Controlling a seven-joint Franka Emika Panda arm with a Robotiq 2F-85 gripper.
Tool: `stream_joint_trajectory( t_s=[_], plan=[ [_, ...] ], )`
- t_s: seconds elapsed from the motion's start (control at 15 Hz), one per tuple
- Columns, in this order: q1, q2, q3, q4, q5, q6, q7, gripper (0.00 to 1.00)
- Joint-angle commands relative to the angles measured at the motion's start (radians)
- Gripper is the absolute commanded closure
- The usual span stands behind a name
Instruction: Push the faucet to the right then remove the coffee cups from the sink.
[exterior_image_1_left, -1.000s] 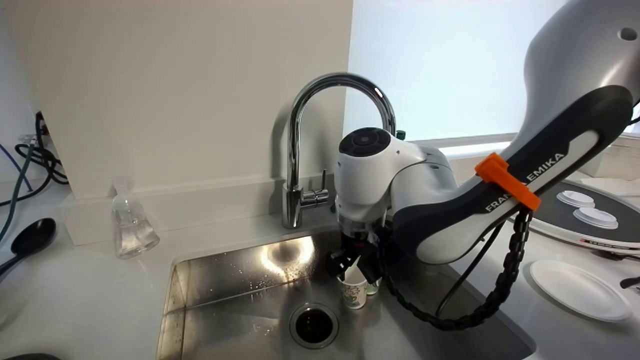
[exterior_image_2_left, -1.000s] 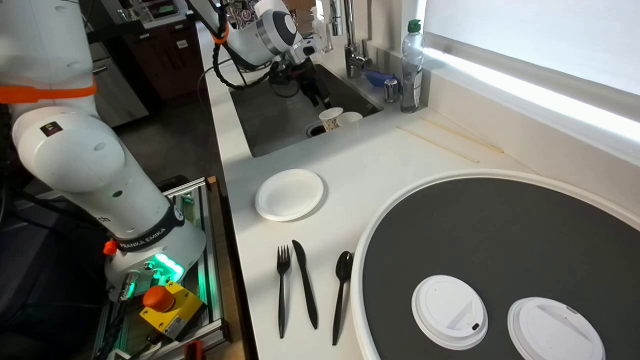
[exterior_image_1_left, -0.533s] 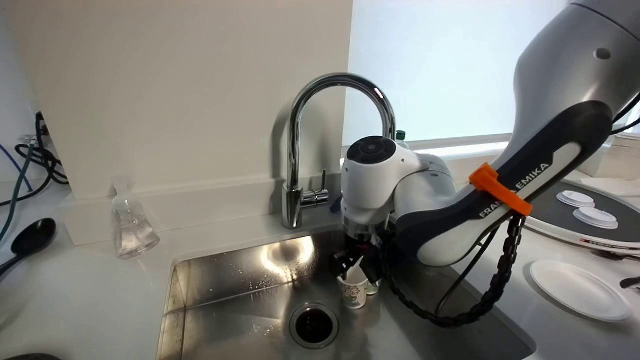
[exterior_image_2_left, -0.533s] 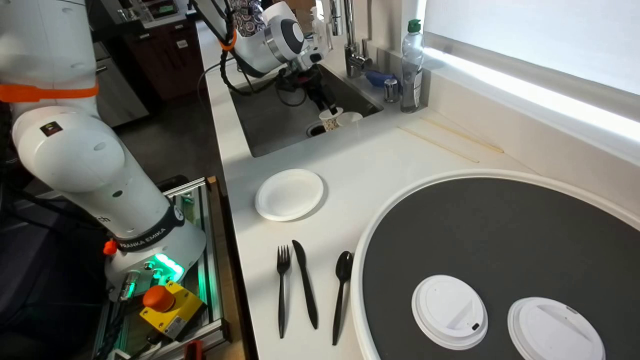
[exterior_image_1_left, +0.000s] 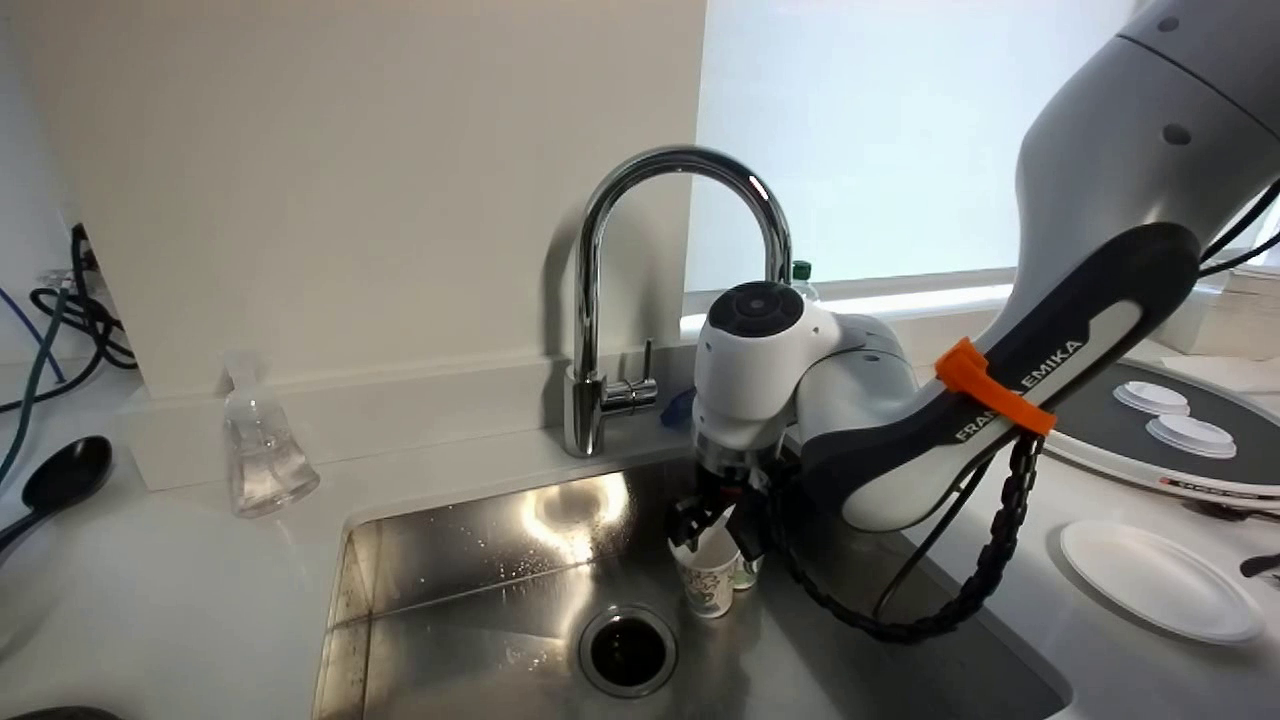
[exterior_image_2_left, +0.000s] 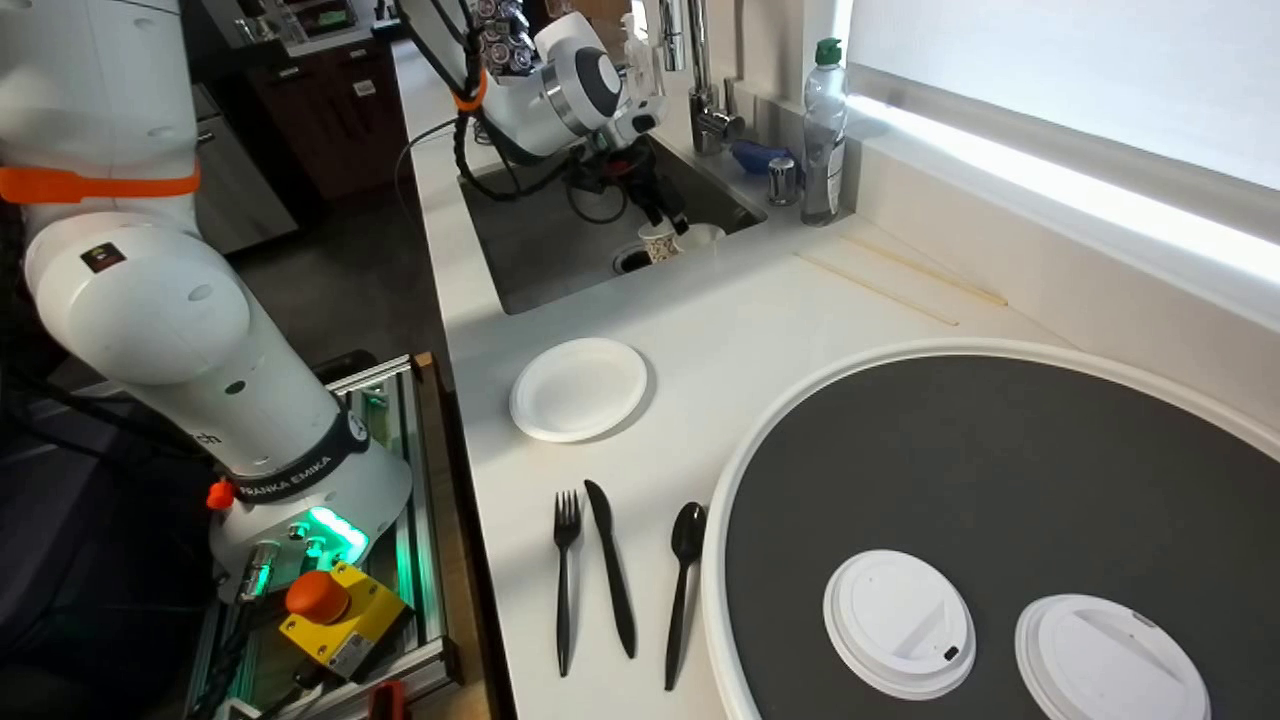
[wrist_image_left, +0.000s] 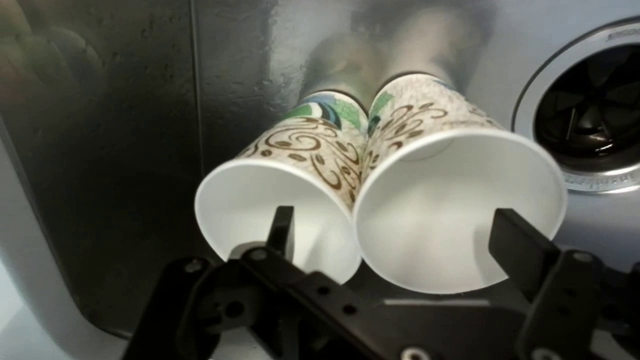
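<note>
Faucet (exterior_image_1_left: 587, 300), a chrome gooseneck, is rising from the countertop (exterior_image_2_left: 740, 320) at the back edge of the stainless-steel sink (exterior_image_1_left: 480, 650). Its small side lever (exterior_image_1_left: 632, 396) is pointing upward, and its spout is curving down behind the Franka Emika Panda arm (exterior_image_1_left: 930, 460) in an exterior view. Within the sink, a drain-side paper coffee cup (wrist_image_left: 445, 190) and a wall-side paper coffee cup (wrist_image_left: 305, 192) are standing side by side, their rims meeting in the wrist view. Both are occupying the space between the drain (wrist_image_left: 595, 105) and the back corner nearest the green-capped clear bottle (exterior_image_2_left: 823, 150). Above them the Robotiq gripper (wrist_image_left: 394, 210) is hanging with its jaws standing wide apart, one black finger (wrist_image_left: 283, 230) overlapping the mouth of each cup; how deep the fingertips are sitting, I am unable to tell. Farther along the countertop, a white plate (exterior_image_2_left: 578, 390) is lying near the front edge, between the sink and a row of black cutlery: a fork (exterior_image_2_left: 564, 580), a knife (exterior_image_2_left: 615, 575) and a spoon (exterior_image_2_left: 688, 537), the spoon resting just beside the rim of a round dark tray (exterior_image_2_left: 980, 450). On that tray, a white sip lid (exterior_image_2_left: 898, 625) and a matching lid (exterior_image_2_left: 1112, 660) are lying near each other.
</note>
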Motion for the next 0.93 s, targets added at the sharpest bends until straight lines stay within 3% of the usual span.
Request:
stream_joint_trajectory(
  t_s=[0.0, 0.87],
  plan=[
    [-0.002, 0.0, 0.002, 0.001, 0.001, -0.002, -0.002, 0.0],
    [0.002, 0.038, -0.032, 0.026, -0.043, 0.042, 0.028, 0.0]
  ],
)
